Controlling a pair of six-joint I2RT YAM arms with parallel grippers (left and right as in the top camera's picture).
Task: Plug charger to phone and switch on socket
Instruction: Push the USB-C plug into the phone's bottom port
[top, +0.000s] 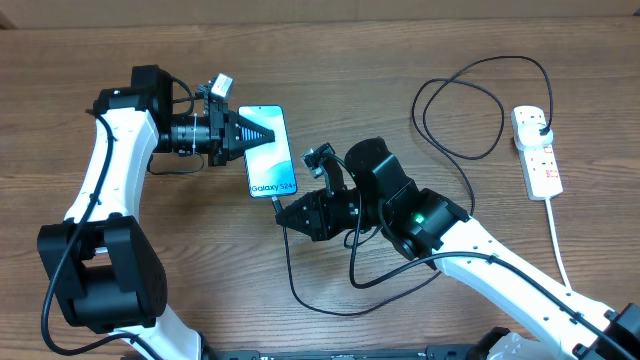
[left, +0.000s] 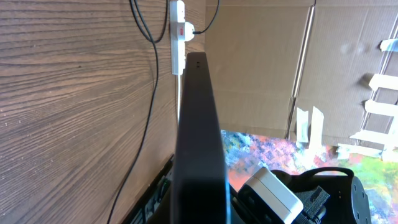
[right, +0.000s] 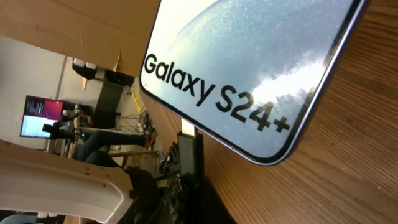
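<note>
Now left gripper (top: 262, 134) overlaps phone (top: 272, 172) at its far-left edge; right gripper (top: 285, 212) sits at its near end beside charger (top: 289, 270); both are shut.

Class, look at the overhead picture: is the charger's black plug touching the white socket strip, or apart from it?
Touching. The overhead view shows the charger's plug seated in the far end of the socket, no gap between them.

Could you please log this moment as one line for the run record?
left gripper: tip over phone | right gripper: at phone's bottom end, by cable | plug: in socket
</note>
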